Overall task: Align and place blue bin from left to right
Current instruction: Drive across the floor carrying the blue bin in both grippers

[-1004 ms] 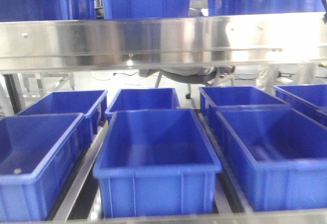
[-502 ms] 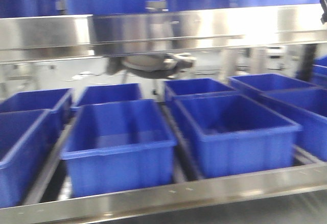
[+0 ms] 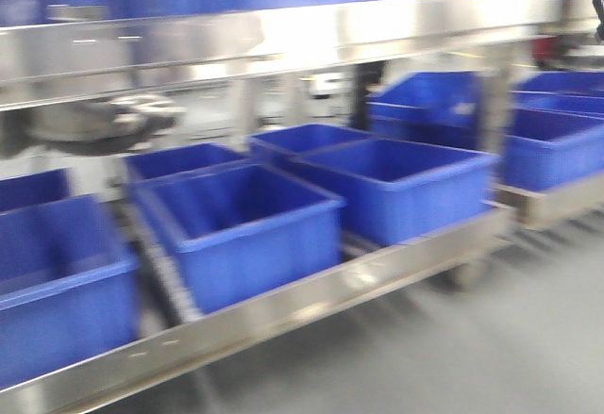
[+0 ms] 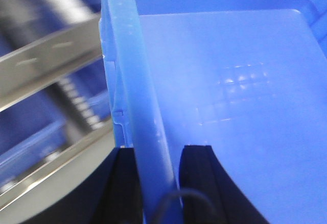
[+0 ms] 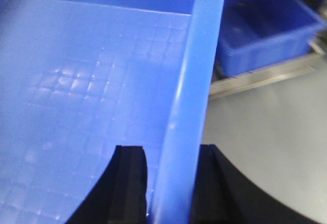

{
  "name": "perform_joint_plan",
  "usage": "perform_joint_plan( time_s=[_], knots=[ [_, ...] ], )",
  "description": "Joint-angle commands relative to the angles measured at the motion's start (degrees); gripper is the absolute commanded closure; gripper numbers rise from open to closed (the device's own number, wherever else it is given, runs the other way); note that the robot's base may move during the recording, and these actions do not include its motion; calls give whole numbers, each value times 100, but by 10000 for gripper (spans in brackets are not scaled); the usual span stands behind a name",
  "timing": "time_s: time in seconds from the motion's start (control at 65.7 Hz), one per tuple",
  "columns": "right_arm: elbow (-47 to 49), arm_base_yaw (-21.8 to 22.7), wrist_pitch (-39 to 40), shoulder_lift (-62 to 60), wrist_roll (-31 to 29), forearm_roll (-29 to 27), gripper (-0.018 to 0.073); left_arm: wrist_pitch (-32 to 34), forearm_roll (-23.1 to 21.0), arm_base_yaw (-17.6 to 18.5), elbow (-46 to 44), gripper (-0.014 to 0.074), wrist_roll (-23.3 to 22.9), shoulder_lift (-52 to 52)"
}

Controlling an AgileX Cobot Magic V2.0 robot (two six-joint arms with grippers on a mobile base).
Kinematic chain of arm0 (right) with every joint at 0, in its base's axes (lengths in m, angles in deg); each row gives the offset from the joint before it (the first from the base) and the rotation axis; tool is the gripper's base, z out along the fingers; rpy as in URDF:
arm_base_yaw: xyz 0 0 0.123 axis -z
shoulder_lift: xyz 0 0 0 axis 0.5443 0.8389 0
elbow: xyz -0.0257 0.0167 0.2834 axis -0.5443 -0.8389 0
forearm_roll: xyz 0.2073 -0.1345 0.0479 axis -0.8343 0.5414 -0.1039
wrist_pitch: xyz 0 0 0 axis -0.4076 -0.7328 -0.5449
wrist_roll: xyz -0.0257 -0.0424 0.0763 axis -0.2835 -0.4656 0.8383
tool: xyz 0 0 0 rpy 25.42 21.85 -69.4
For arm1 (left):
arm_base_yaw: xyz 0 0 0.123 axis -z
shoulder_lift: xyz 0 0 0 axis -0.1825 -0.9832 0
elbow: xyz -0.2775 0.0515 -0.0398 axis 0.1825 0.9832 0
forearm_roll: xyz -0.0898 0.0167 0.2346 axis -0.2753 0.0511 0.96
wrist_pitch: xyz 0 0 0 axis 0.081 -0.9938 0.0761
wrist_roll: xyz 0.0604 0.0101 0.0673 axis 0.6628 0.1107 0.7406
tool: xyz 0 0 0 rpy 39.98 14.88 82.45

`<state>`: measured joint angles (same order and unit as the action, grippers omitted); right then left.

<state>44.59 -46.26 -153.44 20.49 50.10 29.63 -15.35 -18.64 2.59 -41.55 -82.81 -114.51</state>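
The blue bin (image 4: 230,106) hangs between the two arms, above the grey floor (image 5: 265,142) and near the steel rack (image 3: 311,291) that carries other bins (image 3: 396,188). It is empty, so I judge it light. The plastic looks stiff but smooth, maybe slippery. The thick rim on the side walls is the good place to hold. The left end effector (image 4: 153,183) is closed narrowly on one wall, and the right end effector (image 5: 171,175) on the opposite wall.

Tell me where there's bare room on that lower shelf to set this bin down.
Hardly any. The lower shelf is packed with bins front and back; only a narrow roller strip shows between the left bin and the middle bin. The one wide bare patch is the grey floor in front of the shelf.
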Motion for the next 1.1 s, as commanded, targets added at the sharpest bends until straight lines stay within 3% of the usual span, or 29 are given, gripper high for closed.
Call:
perform_joint_plan(
  time_s=[0.0,1.08],
  knots=[
    [108,1,552,-176,-111,-86,629,418,-48,17,-94,708,108,115],
    [108,1,552,-176,-111,-86,629,418,-48,17,-94,708,108,115]
  ],
)
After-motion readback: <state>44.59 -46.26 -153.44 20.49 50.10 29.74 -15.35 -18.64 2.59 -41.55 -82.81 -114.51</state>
